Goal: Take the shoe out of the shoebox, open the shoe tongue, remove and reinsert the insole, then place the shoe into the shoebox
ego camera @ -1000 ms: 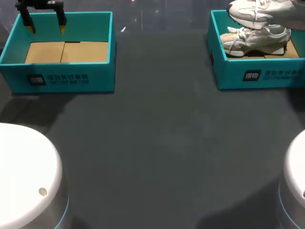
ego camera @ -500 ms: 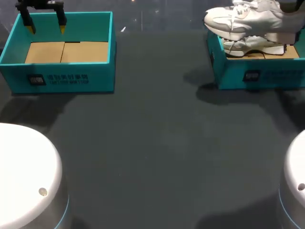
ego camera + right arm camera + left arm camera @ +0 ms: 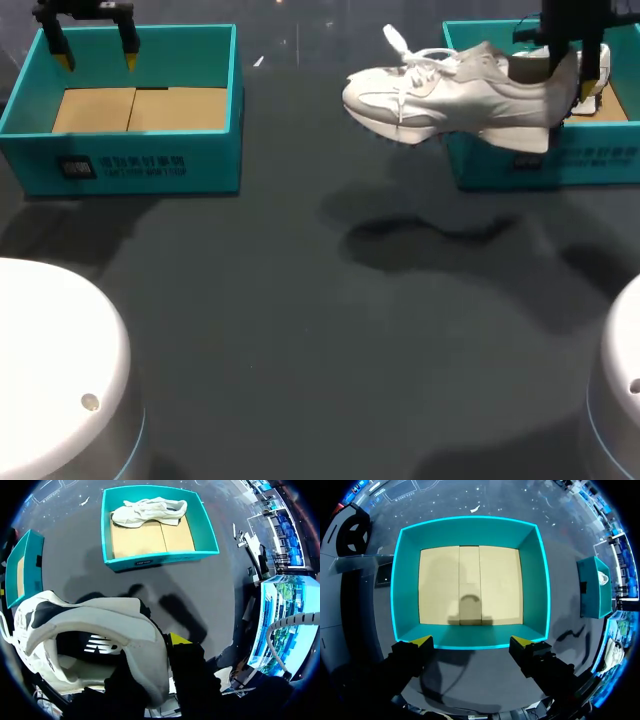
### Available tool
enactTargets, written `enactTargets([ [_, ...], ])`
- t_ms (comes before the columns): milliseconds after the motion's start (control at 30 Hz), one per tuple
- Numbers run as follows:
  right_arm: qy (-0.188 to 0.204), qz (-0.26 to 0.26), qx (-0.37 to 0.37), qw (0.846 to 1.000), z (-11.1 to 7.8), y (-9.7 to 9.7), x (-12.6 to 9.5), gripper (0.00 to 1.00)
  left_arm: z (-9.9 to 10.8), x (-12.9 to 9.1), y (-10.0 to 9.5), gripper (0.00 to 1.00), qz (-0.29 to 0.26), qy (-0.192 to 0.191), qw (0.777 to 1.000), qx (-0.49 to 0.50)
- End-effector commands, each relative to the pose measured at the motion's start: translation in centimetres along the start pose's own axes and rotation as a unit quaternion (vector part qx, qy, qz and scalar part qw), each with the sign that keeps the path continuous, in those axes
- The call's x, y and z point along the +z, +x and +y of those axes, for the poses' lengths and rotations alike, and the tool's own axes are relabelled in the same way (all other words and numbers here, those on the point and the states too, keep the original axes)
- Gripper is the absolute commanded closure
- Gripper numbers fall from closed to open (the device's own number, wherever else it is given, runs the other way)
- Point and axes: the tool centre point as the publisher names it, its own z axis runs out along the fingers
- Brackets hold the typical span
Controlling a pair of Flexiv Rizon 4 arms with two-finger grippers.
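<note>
White shoe aloft, toe past teal shoebox

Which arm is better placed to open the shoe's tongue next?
Probably left: the left end effector is open over the empty box, while the right end effector is shut on the shoe at its heel, holding it above the table.

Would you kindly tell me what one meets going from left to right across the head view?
left box → shoe, held in the air → right box
</note>
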Motion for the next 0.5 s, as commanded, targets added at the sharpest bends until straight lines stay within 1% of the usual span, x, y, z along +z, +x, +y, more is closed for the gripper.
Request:
enactTargets([
  [33, -0.045, -0.005, 0.005, 0.999, -3.7, 2.0, 0.0, 1.0, 0.0, 0.0, 0.0, 0.0, 0.0, 0.0, 1.0, 0.0],
  [133, -0.036, -0.004, 0.011, 0.999, -4.8, 3.3, 0.0, 1.0, 0.0, 0.0, 0.0, 0.0, 0.0, 0.0, 1.0, 0.0],
  [500, -0.036, -0.004, 0.011, 0.999, -4.8, 3.3, 0.0, 1.0, 0.0, 0.0, 0.0, 0.0, 0.0, 0.0, 1.0, 0.0],
])
